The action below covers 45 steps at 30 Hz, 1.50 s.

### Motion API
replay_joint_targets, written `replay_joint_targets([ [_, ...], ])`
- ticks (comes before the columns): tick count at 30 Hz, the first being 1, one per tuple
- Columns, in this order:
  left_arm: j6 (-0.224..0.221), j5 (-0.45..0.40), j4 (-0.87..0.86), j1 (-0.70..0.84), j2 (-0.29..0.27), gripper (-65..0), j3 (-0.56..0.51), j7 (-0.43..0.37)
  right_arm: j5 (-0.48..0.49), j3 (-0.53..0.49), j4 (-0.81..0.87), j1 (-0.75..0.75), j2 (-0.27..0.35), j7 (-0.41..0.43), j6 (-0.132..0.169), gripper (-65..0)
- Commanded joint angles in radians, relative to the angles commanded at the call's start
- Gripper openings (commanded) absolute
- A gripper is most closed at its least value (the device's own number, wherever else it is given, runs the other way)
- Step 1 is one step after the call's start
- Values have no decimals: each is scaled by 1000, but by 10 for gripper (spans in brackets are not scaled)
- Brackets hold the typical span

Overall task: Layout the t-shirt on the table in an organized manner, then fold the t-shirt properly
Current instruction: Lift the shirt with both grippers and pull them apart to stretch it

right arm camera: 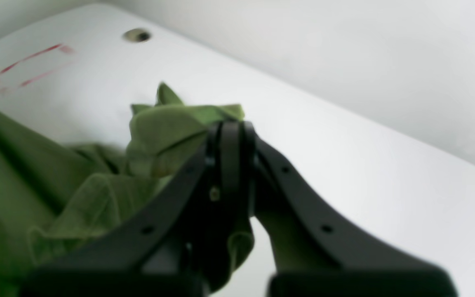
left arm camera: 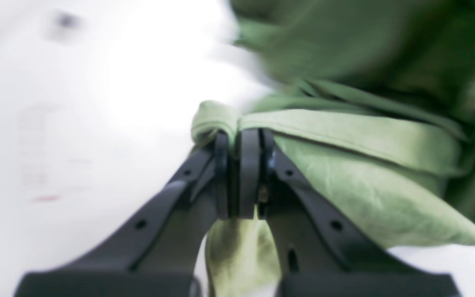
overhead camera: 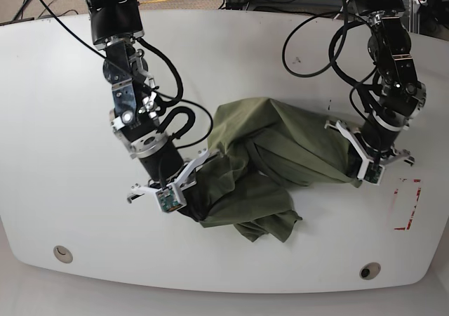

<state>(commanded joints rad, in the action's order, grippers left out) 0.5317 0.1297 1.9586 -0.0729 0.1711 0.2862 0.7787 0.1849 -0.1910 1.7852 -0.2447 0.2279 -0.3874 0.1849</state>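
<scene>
Both end effectors, left [left arm camera: 237, 142] and right [right arm camera: 231, 136], pinch t-shirt [overhead camera: 280, 147] edges above the table [overhead camera: 56, 154].

My left claw [left arm camera: 237, 173] is matte black plastic: two broad fingers that taper toward flat, rounded pads, each finger dotted with small round screw holes along its length. A little brass-coloured screw head shows just behind the pads. My right claw [right arm camera: 231, 165] is built the same way, black and tapered, with the same holes and a pale screw near its pads. Behind each claw sits a white bracket with a small camera board, then a silver collar, then black cylindrical arm segments. Thick black cables loop loosely along both arms above the claws.
</scene>
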Motion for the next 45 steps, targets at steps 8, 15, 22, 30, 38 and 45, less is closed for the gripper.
replay_joint_targets([
  [8, 68, -2, 2, -178, 32, -650, 114, 138, 92, 38, -107, -135, 69, -3, 0, -650],
  [15, 89, 0, 2, -377, 63, -650, 120, 256, 161, 38, -206, -282, 118, -6, 0, -650],
  [22, 123, 0, 0, -608, 61, -650, 137, 377, 195, 34, -319, -465, 120, -5, 8, -650],
  [30, 123, -8, -34, -899, 71, -650, 132, 431, 187, 32, -450, -715, 120, -9, 46, -650],
  [38, 124, -2, -209, -1063, 153, -650, 124, 431, 190, 34, -528, -852, 175, -52, 69, -650],
  [45, 166, 0, -201, -976, 163, -650, 129, 431, 198, 38, -453, -767, 209, -100, 69, -650],
])
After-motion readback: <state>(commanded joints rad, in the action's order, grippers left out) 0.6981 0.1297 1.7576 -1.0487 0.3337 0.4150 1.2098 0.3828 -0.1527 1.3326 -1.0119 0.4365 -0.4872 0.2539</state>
